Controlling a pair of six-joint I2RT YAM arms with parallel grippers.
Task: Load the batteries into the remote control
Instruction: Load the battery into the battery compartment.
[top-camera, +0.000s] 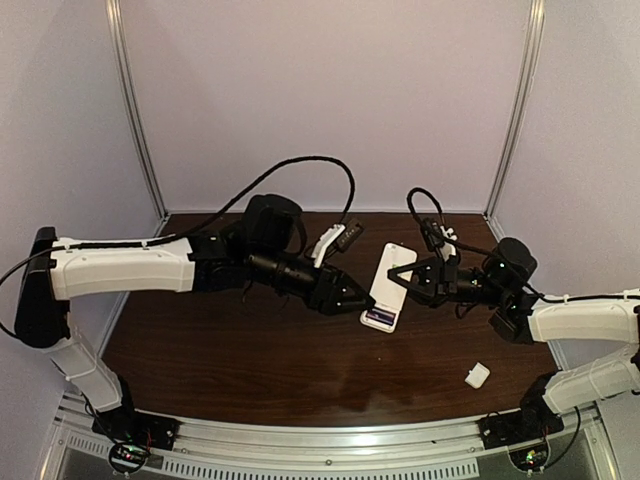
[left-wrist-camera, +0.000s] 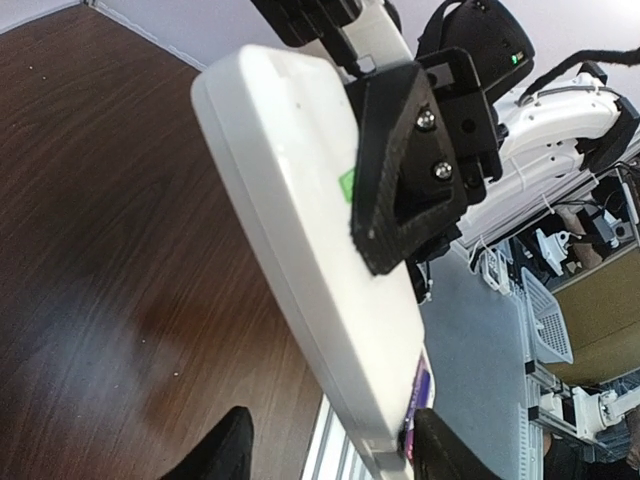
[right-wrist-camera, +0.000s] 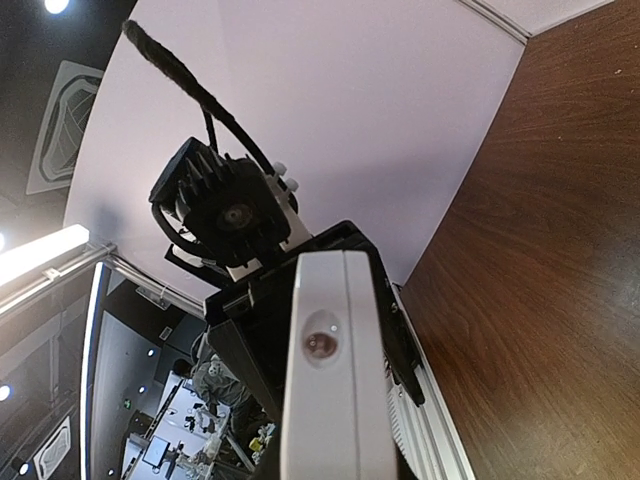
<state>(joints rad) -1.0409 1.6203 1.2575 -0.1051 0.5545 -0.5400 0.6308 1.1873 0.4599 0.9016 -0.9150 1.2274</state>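
The right end effector (top-camera: 408, 275) is clamped on the remote (top-camera: 385, 297), its black triangular fingers (left-wrist-camera: 405, 175) pressed against the 2 broad faces about halfway along the body. The remote is held off the tabletop (top-camera: 250, 370), near the middle of the workspace, plain white back facing up and a small green mark (left-wrist-camera: 347, 186) just beside the finger. From the right wrist, the remote (right-wrist-camera: 325, 400) shows end-on, with a small round lens in its end face.

At the remote's near end the compartment is uncovered and a purple-blue battery (left-wrist-camera: 422, 385) lies in it; the same patch of colour shows from the top camera (top-camera: 382, 318). I cannot tell whether 1 or 2 cells are seated there.

The left end effector (top-camera: 350, 295) is just beside that near end, its fingers (left-wrist-camera: 225, 452) spread apart and gripping nothing. The remote's corner sits between them, close to the right-hand finger; whether they touch is not clear.

A small white cover (top-camera: 477, 376) lies on the tabletop, well apart from the remote, near the right arm's base
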